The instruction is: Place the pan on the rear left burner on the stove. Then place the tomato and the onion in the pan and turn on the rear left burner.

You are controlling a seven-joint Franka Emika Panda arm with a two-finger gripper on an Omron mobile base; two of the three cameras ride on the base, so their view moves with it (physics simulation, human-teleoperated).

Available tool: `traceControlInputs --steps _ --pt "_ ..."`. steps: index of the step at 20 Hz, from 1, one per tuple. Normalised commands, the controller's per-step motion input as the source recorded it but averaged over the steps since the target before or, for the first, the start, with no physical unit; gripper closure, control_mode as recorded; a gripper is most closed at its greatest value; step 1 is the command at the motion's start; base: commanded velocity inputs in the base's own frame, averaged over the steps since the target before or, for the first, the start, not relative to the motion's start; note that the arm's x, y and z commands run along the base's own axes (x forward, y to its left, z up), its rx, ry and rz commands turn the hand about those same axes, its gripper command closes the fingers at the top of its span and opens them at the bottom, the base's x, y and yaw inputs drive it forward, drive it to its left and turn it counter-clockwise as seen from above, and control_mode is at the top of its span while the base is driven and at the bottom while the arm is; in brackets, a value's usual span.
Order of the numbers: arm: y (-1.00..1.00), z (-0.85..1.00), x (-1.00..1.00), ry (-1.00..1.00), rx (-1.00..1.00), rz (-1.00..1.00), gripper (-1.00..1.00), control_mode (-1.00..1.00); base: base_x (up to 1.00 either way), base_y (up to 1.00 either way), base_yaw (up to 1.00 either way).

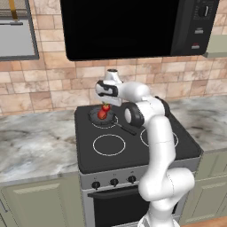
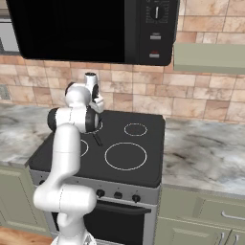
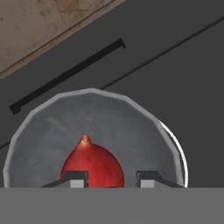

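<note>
The gripper (image 3: 108,180) is above the pan, the onion (image 3: 92,162) below the fingers; a firm clamp cannot be told. The hand view shows the onion in the pan (image 3: 109,118), the burner (image 3: 180,151) ring peeking past its rim. The left base view shows the pan handle (image 1: 126,129) pointing toward open cooktop.

My arm (image 1: 159,146) is glossy white, built of thick rounded tube segments joined by bulbous elbows. Dark grey to black discs cap the joints (image 1: 133,114). The wrist carries a blocky white hand with a dark face. My end effector (image 3: 109,179) ends in two small fingertips (image 3: 75,180), grey and square-edged.
</note>
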Motion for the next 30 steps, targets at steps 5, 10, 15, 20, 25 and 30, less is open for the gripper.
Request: traceControlInputs --steps 5,10,15,20,25,30 --pt "0.13 -0.13 0.00 0.00 -0.03 0.00 -1.00 -1.00 0.00 0.00 0.00" --pt "0.12 -0.13 0.00 0.00 -0.03 0.00 -1.00 -1.00 0.00 0.00 0.00" --pt "0.02 -0.01 0.00 0.00 -0.01 0.00 -1.00 -1.00 0.00 0.00 0.00" --pt "0.00 0.26 0.00 -0.02 0.00 0.00 -1.00 -1.00 0.00 0.00 0.00" --pt "0.06 0.18 -0.18 0.00 -0.02 0.00 -1.00 -1.00 0.00 0.00 0.00" --pt "0.02 0.00 -0.47 0.00 -0.02 0.00 -1.00 -1.00 0.00 0.00 0.00"
